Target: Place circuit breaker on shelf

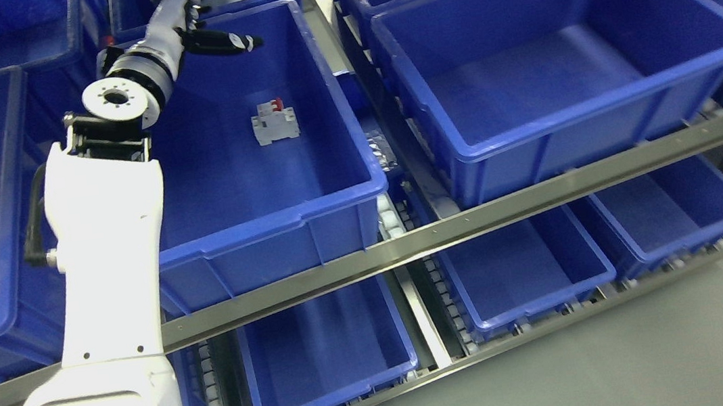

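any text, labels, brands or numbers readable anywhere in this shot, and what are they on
None can be read.
The circuit breaker lying in the blue bin may carry print on its grey face, but it is too small and blurred to read.
The bins, the shelf rail and the left hand show no markings.

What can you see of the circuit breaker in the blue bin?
The circuit breaker is a small light-grey block that looks like plastic, with red switches along its upper edge. It lies alone on the floor of the blue bin on the upper shelf level, turned slightly askew. Nothing else touches it; the left robot hand is above the bin's far rim, apart.
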Robot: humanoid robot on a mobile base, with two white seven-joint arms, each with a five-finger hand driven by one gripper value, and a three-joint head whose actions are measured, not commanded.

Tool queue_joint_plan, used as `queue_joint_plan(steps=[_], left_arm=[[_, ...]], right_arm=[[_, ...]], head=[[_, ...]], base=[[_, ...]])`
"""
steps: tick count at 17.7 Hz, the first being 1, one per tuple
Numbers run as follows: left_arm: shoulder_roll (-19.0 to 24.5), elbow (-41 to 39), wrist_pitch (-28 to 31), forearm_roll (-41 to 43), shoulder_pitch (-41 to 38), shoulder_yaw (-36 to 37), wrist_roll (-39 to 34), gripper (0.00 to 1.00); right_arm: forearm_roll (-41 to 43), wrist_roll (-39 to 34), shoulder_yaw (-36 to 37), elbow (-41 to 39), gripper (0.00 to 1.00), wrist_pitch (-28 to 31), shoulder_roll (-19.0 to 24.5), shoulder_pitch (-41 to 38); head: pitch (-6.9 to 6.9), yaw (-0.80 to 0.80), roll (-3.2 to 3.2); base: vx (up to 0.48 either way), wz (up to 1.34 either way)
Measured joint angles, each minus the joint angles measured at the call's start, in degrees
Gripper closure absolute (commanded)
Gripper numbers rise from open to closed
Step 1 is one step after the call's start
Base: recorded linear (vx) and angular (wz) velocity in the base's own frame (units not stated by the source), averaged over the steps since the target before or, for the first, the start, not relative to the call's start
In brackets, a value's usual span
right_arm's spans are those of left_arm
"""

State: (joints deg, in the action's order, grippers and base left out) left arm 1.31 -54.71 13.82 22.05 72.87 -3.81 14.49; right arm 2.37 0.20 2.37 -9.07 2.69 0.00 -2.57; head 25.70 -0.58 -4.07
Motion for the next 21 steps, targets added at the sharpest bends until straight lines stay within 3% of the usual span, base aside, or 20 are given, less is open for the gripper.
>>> queue_joint_plan(steps=[4, 6, 14, 21], left_arm=[[-0.4, -5.6, -17.8, -5.3, -6.6, -4.0, -8.0, 0.0], [-0.6, -8.7, -22.5, -7.2, -11.6, -5.5, -8.7, 0.0], [-1.0, -20.9, -20.8, -11.9, -26.0, -7.5, -8.4, 0.0], [-1.2, -28.1, -20.9, -13.1, -34.3, -7.9, -8.3, 0.0]], right_arm=[[0.0, 0.0, 0.0, 0.0, 0.0, 0.0, 0.0, 0.0], [0.0, 0.0, 0.0, 0.0, 0.0, 0.0, 0.0, 0.0], [0.0, 0.2, 0.0, 0.0, 0.0, 0.0, 0.0, 0.0], [0.0, 0.0, 0.0, 0.0, 0.0, 0.0, 0.0, 0.0]], head=[[0.0, 0.0, 0.0], [0.0, 0.0, 0.0], [0.0, 0.0, 0.0], [0.0, 0.0, 0.0]], base=[[-0.221, -0.19], [-0.23, -0.19], [-0.165, -0.04], [0.058, -0.06]])
